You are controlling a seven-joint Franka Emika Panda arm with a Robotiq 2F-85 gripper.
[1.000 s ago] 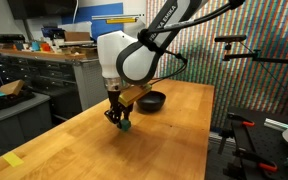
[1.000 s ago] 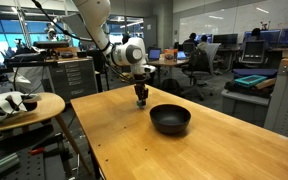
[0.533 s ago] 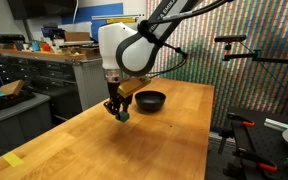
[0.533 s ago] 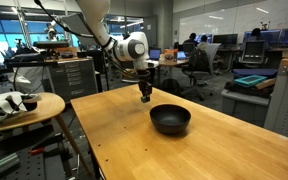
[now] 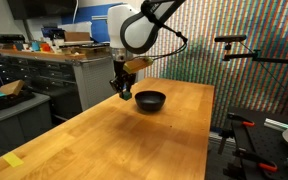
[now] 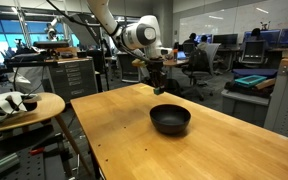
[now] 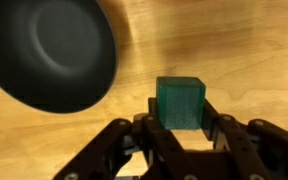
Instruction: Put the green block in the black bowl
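Note:
My gripper (image 7: 181, 118) is shut on the green block (image 7: 180, 103), a small dark green cube held between the two fingers. In both exterior views the gripper (image 5: 125, 93) (image 6: 159, 88) hangs in the air above the wooden table with the block in it. The black bowl (image 5: 150, 100) (image 6: 170, 119) sits on the table, round and glossy. In the wrist view the bowl (image 7: 46, 55) fills the upper left, and the block is to the right of its rim, over bare wood.
The wooden table (image 5: 134, 140) (image 6: 184, 150) has edges close by on several sides. A round side table with objects (image 6: 19, 103) stands to one side. Cabinets and a cluttered workbench (image 5: 34, 60) stand behind. A stand (image 5: 246, 45) is beyond the table.
The gripper has risen from the table with the green block and moved toward the black bowl. The bowl has not moved.

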